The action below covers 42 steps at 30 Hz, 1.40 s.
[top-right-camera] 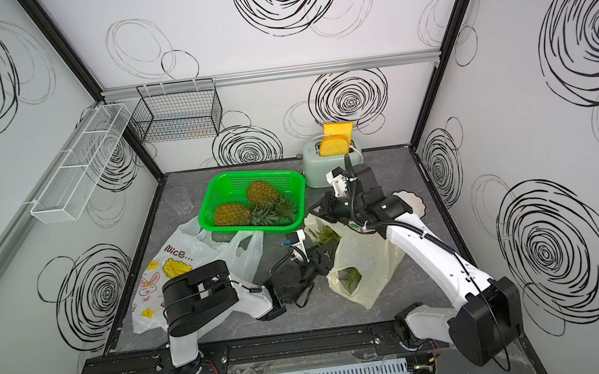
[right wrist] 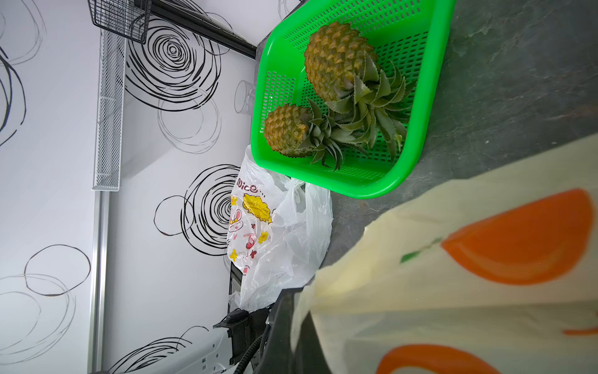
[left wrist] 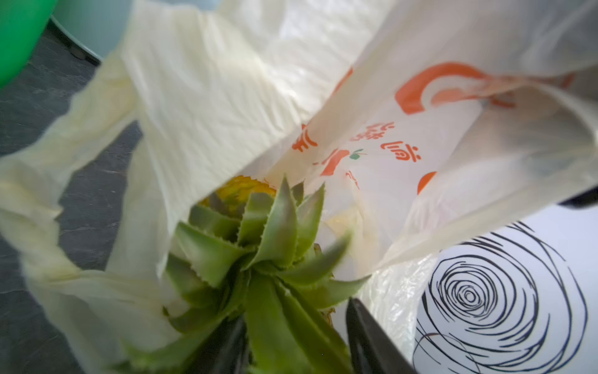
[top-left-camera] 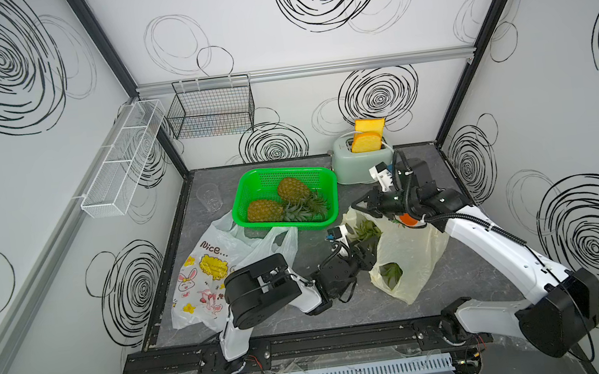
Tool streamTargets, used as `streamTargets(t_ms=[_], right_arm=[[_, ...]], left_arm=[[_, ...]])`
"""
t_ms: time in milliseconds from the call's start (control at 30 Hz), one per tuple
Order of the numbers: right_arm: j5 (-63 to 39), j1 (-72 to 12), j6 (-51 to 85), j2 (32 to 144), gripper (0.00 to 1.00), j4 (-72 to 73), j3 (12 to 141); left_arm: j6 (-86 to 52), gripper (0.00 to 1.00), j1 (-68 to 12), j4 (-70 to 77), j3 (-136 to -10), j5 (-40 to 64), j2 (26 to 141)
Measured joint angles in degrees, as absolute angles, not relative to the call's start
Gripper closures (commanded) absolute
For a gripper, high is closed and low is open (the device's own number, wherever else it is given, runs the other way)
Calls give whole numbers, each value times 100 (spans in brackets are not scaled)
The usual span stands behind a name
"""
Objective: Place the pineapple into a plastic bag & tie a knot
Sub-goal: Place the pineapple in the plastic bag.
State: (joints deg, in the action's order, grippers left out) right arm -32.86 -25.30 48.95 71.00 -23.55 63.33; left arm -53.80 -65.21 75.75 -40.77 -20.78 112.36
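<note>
I take the green basket (top-left-camera: 283,225) as my reference on the counter (top-left-camera: 342,306). Two pineapples (top-left-camera: 292,188) lie inside it on their sides, crowns tangled together. The cream bag (top-left-camera: 413,255) with orange print stands just beside the basket, on the side facing my right arm. The task pineapple (left wrist: 259,252) sits inside that bag, with its green crown poking toward the mouth and its yellow body only just visible deeper in.

My right gripper (top-left-camera: 363,203) is clamped on the bag's rim at the end nearest the basket and holds the mouth up. My left gripper (top-left-camera: 367,255) reaches into the mouth from the front. In the left wrist view its black fingers (left wrist: 372,340) stand apart on either side of the crown leaves, with pale bag showing between one finger and the leaves, so I read it as open and not pinching.

A white cartoon-print bag (top-left-camera: 205,279) lies flat in front of the basket on its opposite side, one handle tucked under the basket's edge.
</note>
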Motion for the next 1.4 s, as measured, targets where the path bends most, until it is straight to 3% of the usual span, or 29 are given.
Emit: streamTargets(t_ms=[200,567,700,867,1033,1400], right_arm=[[-3284,-2495,4884,7100,100,-2355,6248],[-3216,-2401,4353,7105,100,-2689,6250],[-3229,-2403,3924,7124,100,-3015,6309],[-3321,-2453,3336,7131,100,-3520,6504],[-3463,-2679,2867,7214,100,-3935,6748],[-3634,-3131,2287,7367,100,-4477,7028]], left_arm=[[-4998,0,-6504,7120,-3771,-1710,10871],[-3028,1,-6243,5999,-2178,-764,7992],[-1951,1,-5555,5120,-2204,-40,7284],[-832,1,-4466,4027,-2596,1070,7428],[301,4,-4119,3245,-3148,1927,8060],[1343,5,-3741,3006,-3730,2215,8613]])
